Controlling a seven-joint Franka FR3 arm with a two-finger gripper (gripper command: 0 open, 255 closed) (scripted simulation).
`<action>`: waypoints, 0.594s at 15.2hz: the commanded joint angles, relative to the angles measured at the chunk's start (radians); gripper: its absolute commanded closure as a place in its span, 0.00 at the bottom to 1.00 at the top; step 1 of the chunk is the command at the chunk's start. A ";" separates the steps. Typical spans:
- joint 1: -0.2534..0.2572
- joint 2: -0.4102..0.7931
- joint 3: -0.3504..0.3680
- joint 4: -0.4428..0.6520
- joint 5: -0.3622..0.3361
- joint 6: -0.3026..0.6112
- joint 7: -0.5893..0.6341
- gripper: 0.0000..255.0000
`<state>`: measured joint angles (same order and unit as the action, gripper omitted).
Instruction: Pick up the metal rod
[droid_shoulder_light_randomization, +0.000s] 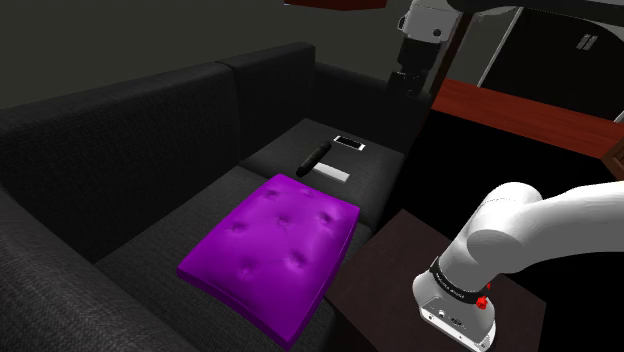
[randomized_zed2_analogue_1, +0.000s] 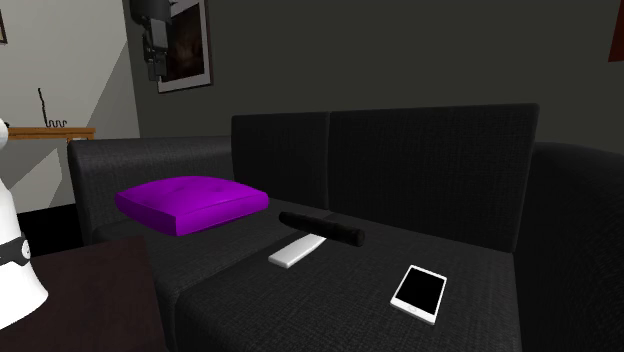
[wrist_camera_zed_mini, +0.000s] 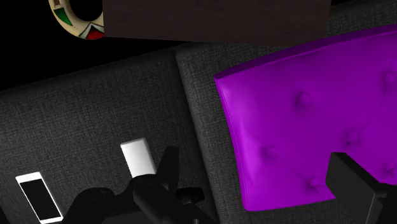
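Barely begun. Finds the black rod (droid_shoulder_light_randomization: 312, 158) lying on the sofa (droid_shoulder_light_randomization: 130, 140) seat, by the seam between its cushions, one end at a white slab (droid_shoulder_light_randomization: 336, 176). Holds the gripper (droid_shoulder_light_randomization: 410, 82) high above, spread and empty. Leaves descent, closing and lift to do. Reads finger spread from the wrist view, height over the seat from the shoulder view.

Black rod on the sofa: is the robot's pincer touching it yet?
Apart. The second exterior view shows the pincer high in the air, with the rod lying on the sofa seat far below it.
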<state>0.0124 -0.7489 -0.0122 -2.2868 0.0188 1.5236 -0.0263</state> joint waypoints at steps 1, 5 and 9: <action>0.000 0.000 0.000 0.000 0.000 0.000 0.000 0.00; -0.029 0.081 0.028 -0.049 0.019 0.147 0.103 0.00; -0.057 0.182 0.052 -0.074 0.032 0.292 0.204 0.00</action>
<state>-0.0364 -0.5905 0.0362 -2.3420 0.0490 1.7661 0.1539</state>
